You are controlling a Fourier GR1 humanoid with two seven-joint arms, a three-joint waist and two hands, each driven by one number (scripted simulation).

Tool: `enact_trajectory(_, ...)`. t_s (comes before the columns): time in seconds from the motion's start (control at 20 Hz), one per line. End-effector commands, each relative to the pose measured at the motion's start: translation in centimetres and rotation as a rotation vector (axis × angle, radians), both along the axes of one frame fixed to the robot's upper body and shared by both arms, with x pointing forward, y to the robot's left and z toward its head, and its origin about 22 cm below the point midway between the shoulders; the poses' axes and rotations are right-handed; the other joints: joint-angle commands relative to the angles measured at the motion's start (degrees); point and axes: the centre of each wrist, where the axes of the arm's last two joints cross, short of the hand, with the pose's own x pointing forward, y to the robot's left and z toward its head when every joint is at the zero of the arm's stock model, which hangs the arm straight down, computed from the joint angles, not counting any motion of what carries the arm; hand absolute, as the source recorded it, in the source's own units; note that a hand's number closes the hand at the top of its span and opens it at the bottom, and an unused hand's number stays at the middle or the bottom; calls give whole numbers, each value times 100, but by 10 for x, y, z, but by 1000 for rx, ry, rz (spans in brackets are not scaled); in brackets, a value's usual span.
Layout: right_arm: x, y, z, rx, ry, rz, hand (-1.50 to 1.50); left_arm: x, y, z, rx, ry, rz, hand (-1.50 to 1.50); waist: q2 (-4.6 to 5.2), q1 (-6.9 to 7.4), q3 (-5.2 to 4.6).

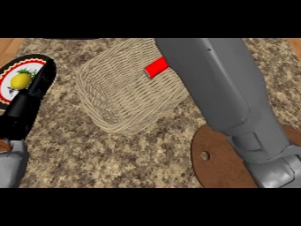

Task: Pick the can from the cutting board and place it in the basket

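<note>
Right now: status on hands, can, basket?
Left hand open, resting at left edge. Right hand hidden behind its forearm. Red can over wicker basket, partly hidden. Right forearm partly blocking basket.

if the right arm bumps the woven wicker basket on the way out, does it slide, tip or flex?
The woven wicker basket looks light for its bulk, so a nudge would probably slide it on the speckled stone counter. It sits wide and low, so tipping seems unlikely. Its thin woven wall may flex a little. The red can over it would add some weight once inside.

Even, bright light; soft shadow beneath basket (pixel 123 95) (lower rim); no glare, no blur.
</note>
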Motion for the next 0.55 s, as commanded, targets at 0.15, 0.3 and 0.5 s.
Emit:
enact_trajectory(0.15,-7,-36,24,297,-263,-297,-150,-8,1,-12,4,20,25,0,-53,-211,6)
enact_trajectory(0.3,-12,-69,28,311,-332,-381,-150,-11,19,-17,-1,19,75,0,-104,-392,8)
enact_trajectory(0.5,-26,-103,6,333,-395,-466,-150,-11,28,-9,1,24,95,0,-130,-493,16)
